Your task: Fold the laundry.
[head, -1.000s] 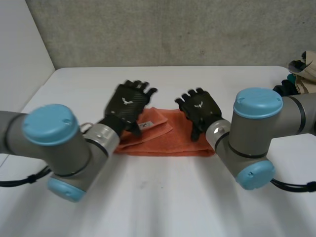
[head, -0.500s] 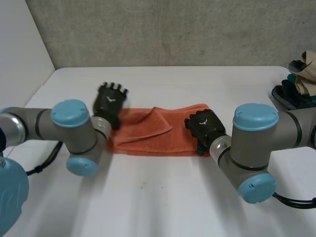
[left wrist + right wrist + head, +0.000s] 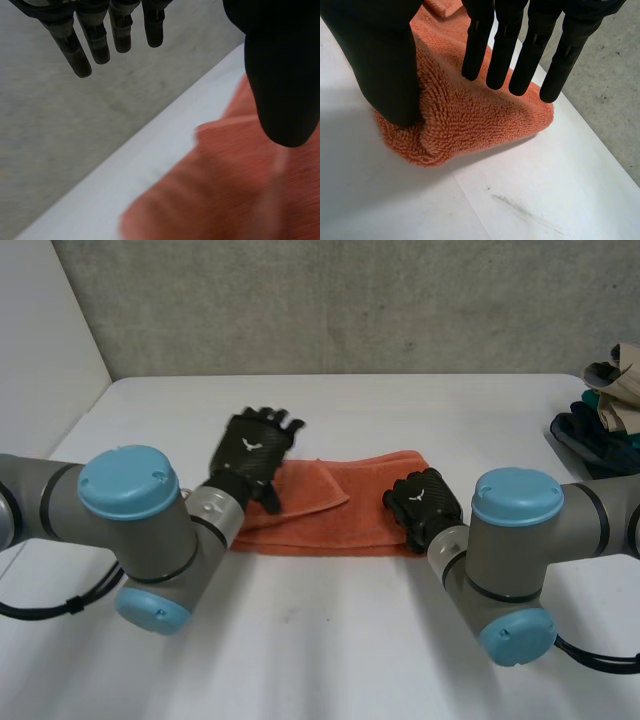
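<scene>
The towel is orange terry cloth, folded into a long narrow strip. It lies flat across the middle of the white table, running from one hand to the other. A top layer covers its left half and ends in a slanted edge, with a corner pointing toward the middle of the strip. The right half is smoother, with a straight seam along its length.

In the right wrist view the towel shows its looped pile plainly. Its end is rounded and puffed up off the table, and it casts a dark shadow along the near side. In the left wrist view the towel shows a corner and a raised fold near the far edge of the table.

The right hand sits on the right end of the strip. Seen from its own wrist, the right hand has its thumb dug into the near edge of the cloth. Its straight fingers come down on top, and the towel is bunched into a hump between them, so it is pinching the towel.

The left hand is at the left end of the strip, raised above it. In its own view the left hand has its thumb over the cloth and its fingers straight and spread. They are relaxed and hold nothing.

Both grey arms with light-blue caps reach in from the near side. A heap of clothes lies at the table's far right edge, well apart from the towel. A grey wall stands behind the table.
</scene>
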